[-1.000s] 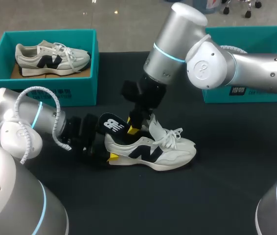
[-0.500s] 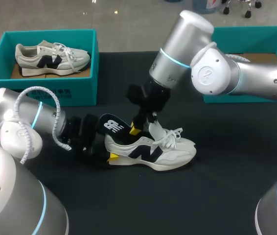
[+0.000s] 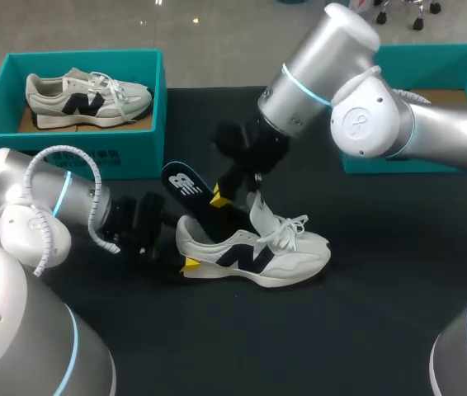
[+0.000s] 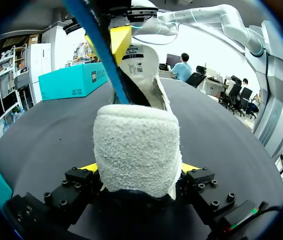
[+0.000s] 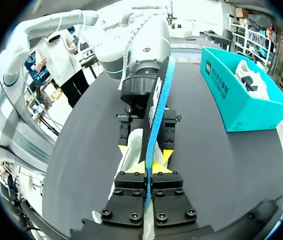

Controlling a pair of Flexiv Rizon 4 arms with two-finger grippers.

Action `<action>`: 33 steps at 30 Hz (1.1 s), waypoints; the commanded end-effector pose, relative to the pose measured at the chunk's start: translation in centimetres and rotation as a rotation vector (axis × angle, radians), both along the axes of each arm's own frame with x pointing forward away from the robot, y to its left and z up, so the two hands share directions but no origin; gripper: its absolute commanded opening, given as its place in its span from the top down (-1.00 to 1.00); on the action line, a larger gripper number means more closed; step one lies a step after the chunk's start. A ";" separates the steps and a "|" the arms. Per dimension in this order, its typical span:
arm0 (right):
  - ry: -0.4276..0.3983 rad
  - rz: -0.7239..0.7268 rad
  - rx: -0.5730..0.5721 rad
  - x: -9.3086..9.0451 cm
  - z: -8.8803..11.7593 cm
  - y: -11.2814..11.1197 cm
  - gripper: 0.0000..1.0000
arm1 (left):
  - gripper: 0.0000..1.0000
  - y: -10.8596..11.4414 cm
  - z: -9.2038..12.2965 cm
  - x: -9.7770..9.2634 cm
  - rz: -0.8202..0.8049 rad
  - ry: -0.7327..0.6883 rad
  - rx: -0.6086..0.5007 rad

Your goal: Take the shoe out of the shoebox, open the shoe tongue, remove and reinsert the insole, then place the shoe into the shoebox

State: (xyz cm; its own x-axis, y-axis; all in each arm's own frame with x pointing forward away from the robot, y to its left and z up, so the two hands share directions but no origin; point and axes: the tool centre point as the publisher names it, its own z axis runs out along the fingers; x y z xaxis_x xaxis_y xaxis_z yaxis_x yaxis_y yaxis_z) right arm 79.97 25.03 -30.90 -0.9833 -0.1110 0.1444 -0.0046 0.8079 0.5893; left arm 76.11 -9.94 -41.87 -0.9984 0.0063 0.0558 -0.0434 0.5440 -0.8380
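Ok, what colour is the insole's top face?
The insole is black with a white logo, clearest in the head view.

- There's the black table (image 3: 365, 322), its dark top running right across the head view.
- At the far left, a teal shoebox (image 3: 77, 157) sits open on the table.
- Over at the far right is a second teal shoebox (image 3: 440, 62), also open, well apart from the first.
- In the middle, nearer than both boxes, the white shoe (image 3: 254, 252) stands on its sole, toe pointing right.
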 end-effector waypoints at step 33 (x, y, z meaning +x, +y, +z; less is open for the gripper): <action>-0.156 -0.142 0.267 3.2 10.0 2.3 1.00 | 1.00 0.0 -0.2 -0.1 0.001 0.001 0.005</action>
State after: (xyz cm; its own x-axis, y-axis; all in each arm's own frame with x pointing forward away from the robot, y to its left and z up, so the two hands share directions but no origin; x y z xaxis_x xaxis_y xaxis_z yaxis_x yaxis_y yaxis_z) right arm 83.12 27.26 -20.80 -0.9996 0.0140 -0.0243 -0.0103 0.6243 0.7811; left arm 76.10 -9.94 -41.87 -0.9984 0.0065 0.0558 -0.0433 0.5441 -0.8379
